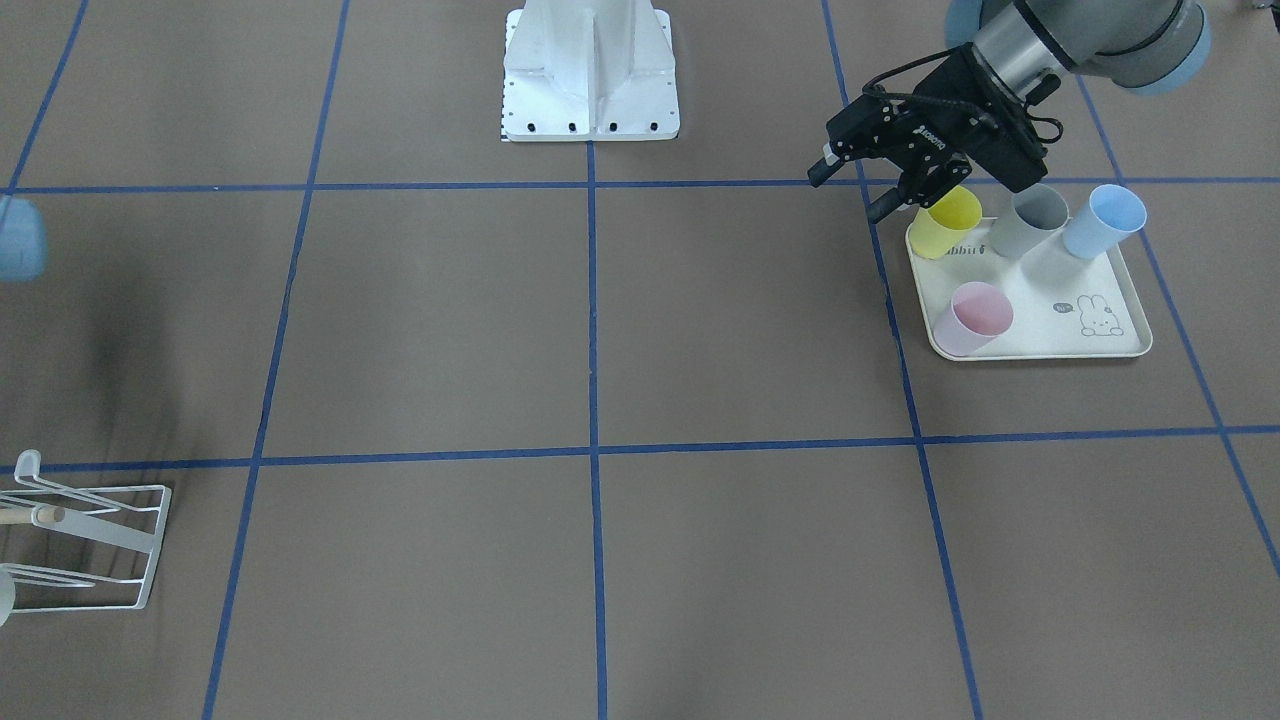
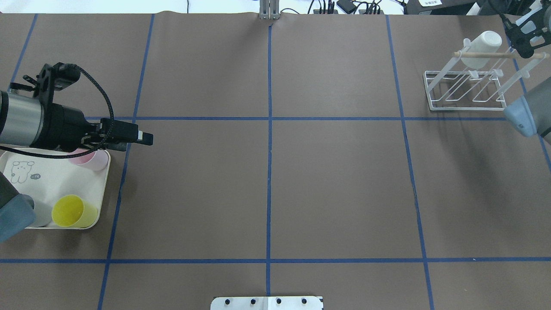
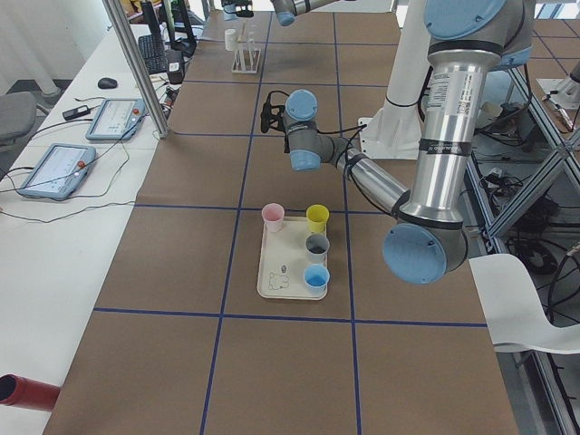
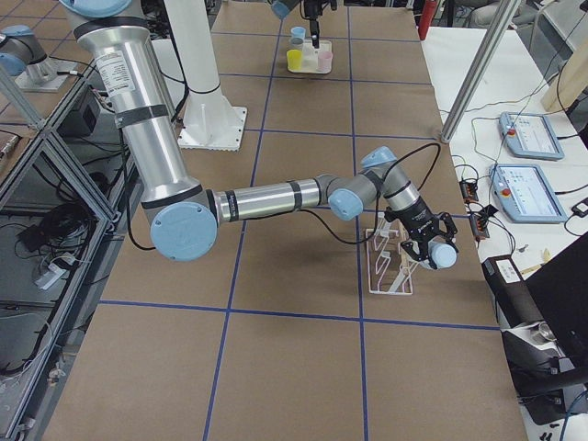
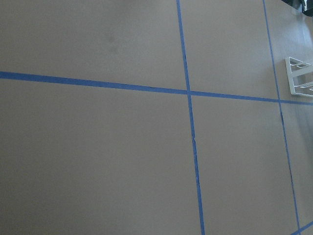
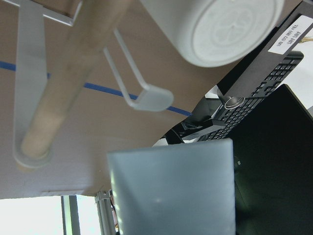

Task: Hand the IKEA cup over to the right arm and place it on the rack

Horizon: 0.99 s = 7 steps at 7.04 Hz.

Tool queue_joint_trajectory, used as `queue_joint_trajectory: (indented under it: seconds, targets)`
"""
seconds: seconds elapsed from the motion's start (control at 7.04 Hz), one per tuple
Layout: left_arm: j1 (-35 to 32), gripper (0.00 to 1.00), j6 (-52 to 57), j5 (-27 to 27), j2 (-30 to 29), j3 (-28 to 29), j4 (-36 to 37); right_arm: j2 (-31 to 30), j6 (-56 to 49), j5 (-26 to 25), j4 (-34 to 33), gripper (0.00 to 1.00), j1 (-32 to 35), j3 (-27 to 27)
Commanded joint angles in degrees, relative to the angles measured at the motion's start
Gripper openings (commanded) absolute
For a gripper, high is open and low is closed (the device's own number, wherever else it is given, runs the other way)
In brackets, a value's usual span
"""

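The right fingers [image 4: 423, 237] are clamped on a pale blue IKEA cup [image 6: 171, 191], just beside the white wire rack [image 2: 467, 108], where 1 white cup [image 2: 484, 45] hangs. The left fingers [image 1: 885, 208] gape empty above the table beside the tray [image 1: 1040, 350]. The cup looks like light, rigid, slick plastic, best gripped by its wall.

— Cups on the cream rabbit-print tray [image 1: 1040, 340]?
— Four: pink plastic cup [image 1: 975, 318], yellow cup [image 1: 945, 225], grey cup [image 1: 1030, 222], light-blue cup [image 1: 1105, 222]. One white cup [image 2: 482, 45] on one white wire rack [image 2: 490, 55]; probably a sixth, blurred pale cup [image 6: 171, 191].
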Motion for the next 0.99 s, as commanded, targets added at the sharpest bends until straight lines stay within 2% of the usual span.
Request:
queue_joint_trajectory:
  seconds: [0.0, 0.85]
  targets:
    - [-0.1, 1.0, 0.0, 0.0, 0.1, -0.1, 0.0, -0.3, 0.3, -1.2, 0.1, 0.06, -1.0, 0.0]
    - [-0.1, 1.0, -0.1, 0.0, 0.1, -0.2, -0.1, -1.3, 1.8, -5.2, 0.1, 0.06, -3.6, -0.5]
